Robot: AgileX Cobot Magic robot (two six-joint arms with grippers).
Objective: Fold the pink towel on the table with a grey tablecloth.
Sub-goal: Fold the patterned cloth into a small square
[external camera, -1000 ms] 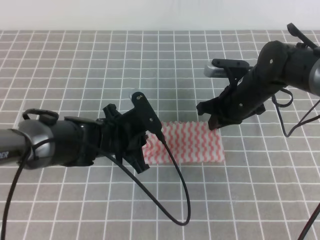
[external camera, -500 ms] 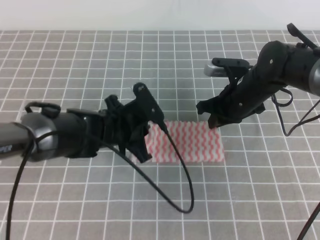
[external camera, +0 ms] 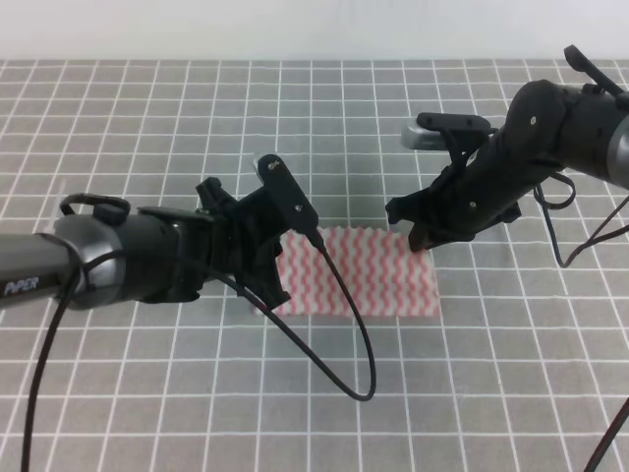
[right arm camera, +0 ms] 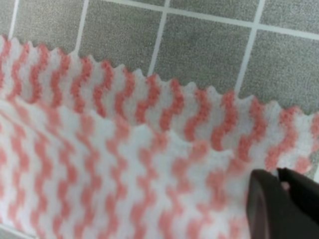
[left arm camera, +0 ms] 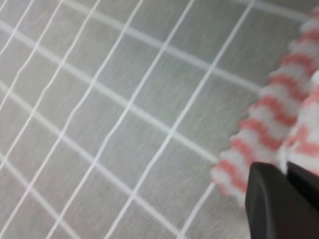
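Left gripper (external camera: 278, 267) grips the left edge of the pink towel (external camera: 378, 280), its dark fingertips (left arm camera: 279, 199) closed together over the scalloped border. Compared with a second ago, this gripper has carried that edge slightly away from the towel's centre, so the cloth now lies a little wider and flatter. Right gripper (external camera: 418, 236) pinches the towel's far right corner, fingertips (right arm camera: 279, 201) shut on an upper layer that sits just inside a lower scalloped edge. That doubled layer suggests one fold is already laid and is being tidied. Beneath the towel spreads the table with a grey tablecloth (external camera: 147, 108). No containers are visible anywhere around the towel.
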